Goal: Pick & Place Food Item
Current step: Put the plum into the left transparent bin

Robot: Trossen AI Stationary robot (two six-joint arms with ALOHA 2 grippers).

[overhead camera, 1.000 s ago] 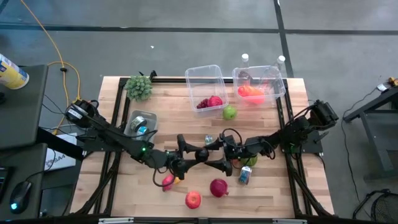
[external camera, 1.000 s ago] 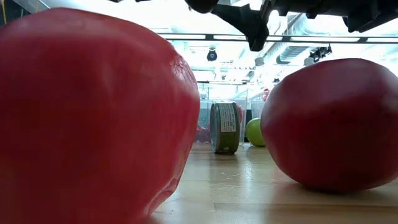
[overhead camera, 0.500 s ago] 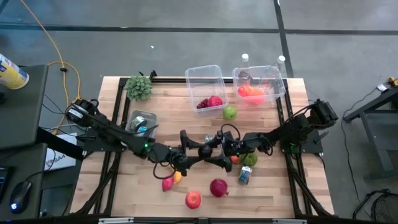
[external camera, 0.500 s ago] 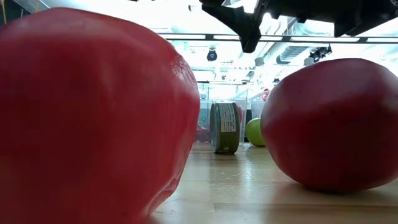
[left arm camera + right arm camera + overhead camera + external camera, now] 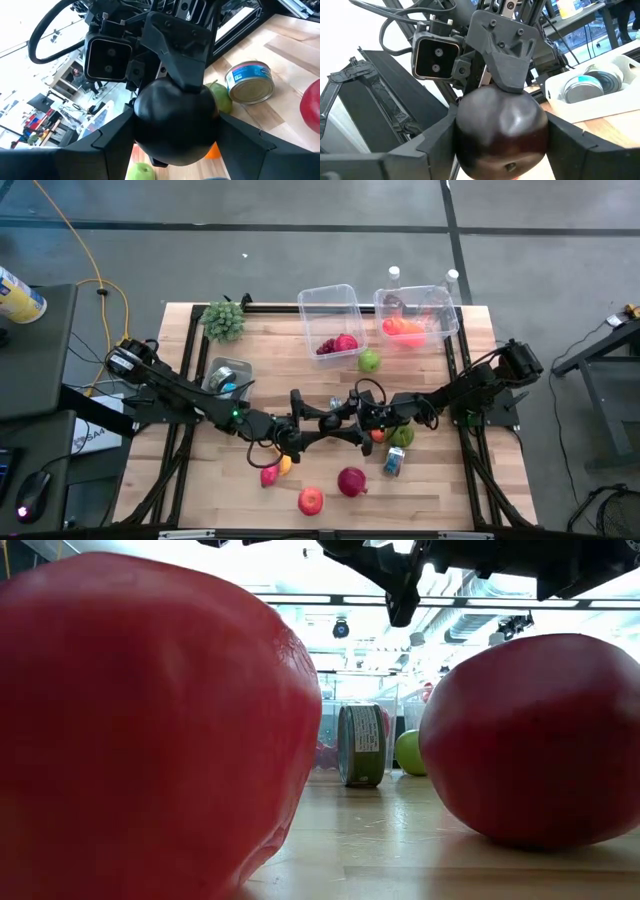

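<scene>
- Biggest risk: the dark round fruit (image 5: 172,120) hangs above the middle of the worktop (image 5: 270,355), pinched from opposite sides. The left end effector (image 5: 316,425) is clamped on it, and the right end effector (image 5: 345,426) also has its fingers set against it. If either arm pulls away while both grip, the fruit could be torn loose or bruised.
- Next: if the left lets go before the right's hold is firm, the smooth, rounded skin would likely slip and the fruit would drop.
- Lesser: a fall would land among loose pieces just below, a green fruit (image 5: 400,436) and a can (image 5: 393,463), and could send them rolling towards the edge.
- Least: the two wrists sit close together, so a small misjudged turn could knock them.
- The worktop is pale wooden planks in a black frame. It carries two clear bins (image 5: 330,310) (image 5: 420,308) holding red and orange food, a white tray (image 5: 222,378), a leafy green bunch (image 5: 224,320), two red fruits (image 5: 351,480) (image 5: 311,500) and a green apple (image 5: 369,361).
- The room has a grey floor with a yellow cable (image 5: 80,240), and bright ceiling lights show in the low view.
</scene>
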